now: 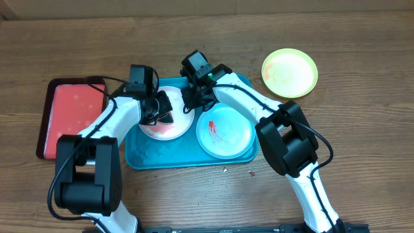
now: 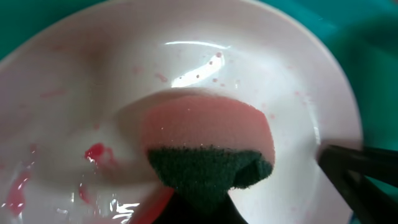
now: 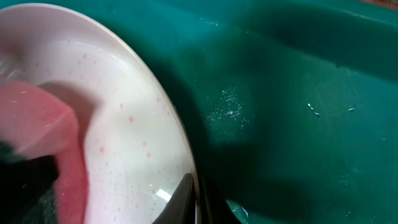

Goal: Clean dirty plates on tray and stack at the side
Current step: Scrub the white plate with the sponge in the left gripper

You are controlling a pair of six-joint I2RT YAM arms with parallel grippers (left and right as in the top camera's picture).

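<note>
The white plate (image 1: 167, 129) lay in the left half of the tray (image 1: 149, 155). The teal plate (image 1: 223, 133) was just beside it in the right half. The yellow plate (image 1: 289, 72) sat on the table (image 1: 362, 39), off the tray and well apart.

The L gripper (image 1: 160, 110) was over the white plate, jaws clamped on a sponge (image 2: 205, 134): pink side on the plate, green side toward the wrist. The R gripper (image 1: 193, 102) was at the plate's right rim. Its jaws looked closed on that rim, one finger in and one out, but the contact sat at the frame edge, so this is a judgement.

Key relation: the red smears (image 2: 93, 152) lay left of and below the sponge in the L wrist view, i.e. on the side away from the R finger (image 2: 357, 171). The next wipe prob. should go that way, away from the pinned rim, and the L arm was the nearer one.

Only the L wrist view showed these smears up close and the wet shine; in the overhead a pink smear showed on the white plate's lower part. The R wrist view gave only fine pink specks on the plate and drops on the tray floor. Only the overhead showed the red streak on the teal plate and a red tray (image 1: 71, 120) at the far left.
</note>
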